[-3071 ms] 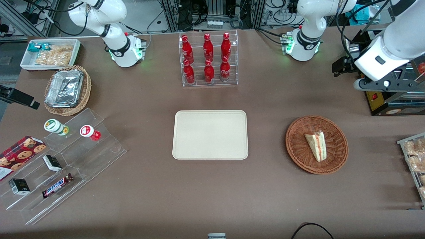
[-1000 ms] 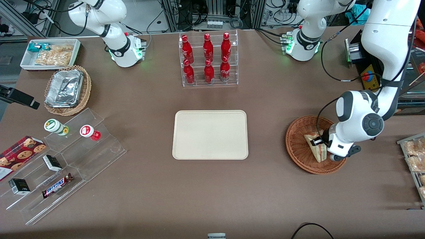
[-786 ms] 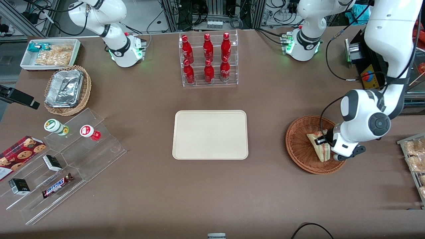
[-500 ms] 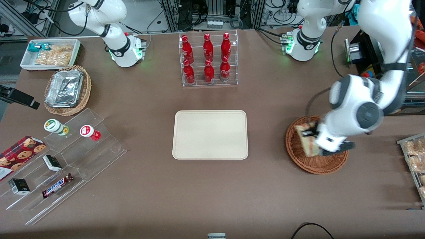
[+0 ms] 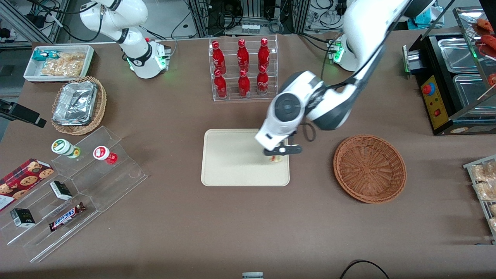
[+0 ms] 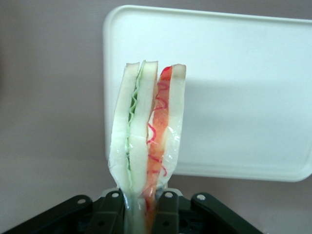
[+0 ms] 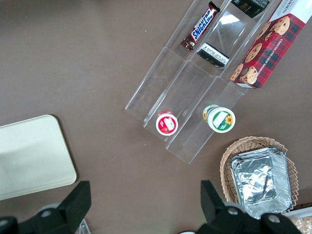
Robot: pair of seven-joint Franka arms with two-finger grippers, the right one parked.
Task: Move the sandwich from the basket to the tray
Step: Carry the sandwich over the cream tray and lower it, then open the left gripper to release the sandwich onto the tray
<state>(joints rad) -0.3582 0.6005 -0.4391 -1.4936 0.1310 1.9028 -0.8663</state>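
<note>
1. We see the hand clamped on the triangular white-bread sandwich with red and green filling, fingers pinching its lower end.
2. We place the sandwich over the flat beige rectangular tray, at the tray edge nearest the round reddish-brown wicker basket.
3. We see the basket on the brown bench, beside the tray, nothing inside.

Brown table, loaded w/ goods.
Tray at frame ctr, basket lower right of it, bottle rack up top; gripper over tray, clamping sandwich.
</note>
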